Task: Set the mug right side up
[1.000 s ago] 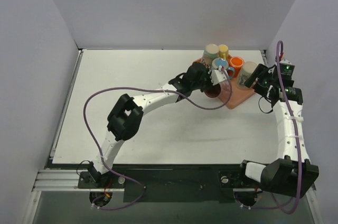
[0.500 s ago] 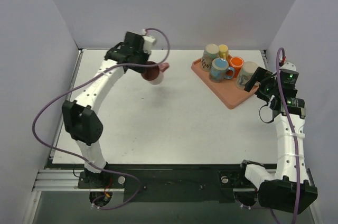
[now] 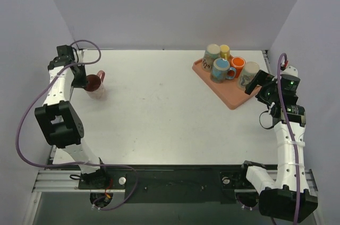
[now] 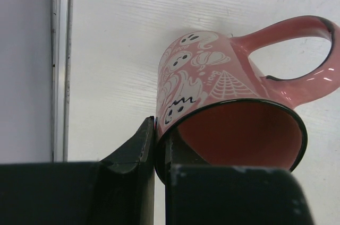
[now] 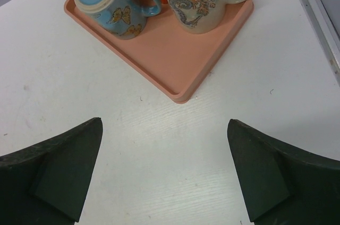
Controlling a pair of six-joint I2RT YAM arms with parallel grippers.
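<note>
A pink mug (image 3: 95, 83) with white ghost and web drawings is at the far left of the table, its open mouth up and its handle to the right. My left gripper (image 3: 84, 80) is shut on the mug's rim. In the left wrist view the mug (image 4: 212, 89) fills the middle, one finger (image 4: 135, 150) outside the wall and one inside the mouth. My right gripper (image 3: 264, 84) is open and empty, near the pink tray's near corner. In the right wrist view its gripper (image 5: 164, 169) hovers over bare table.
A pink tray (image 3: 234, 97) at the back right holds several upside-down mugs, among them a blue one (image 3: 221, 69), an orange one (image 3: 237, 65) and a cream one (image 3: 248, 74). The tray (image 5: 175, 60) also shows in the right wrist view. The table's left rail (image 4: 59, 60) lies close to the mug.
My left arm has swung from the tray across the table to the far left, carrying the pink mug. The mug now sits low at the left edge. My right arm has barely moved.
</note>
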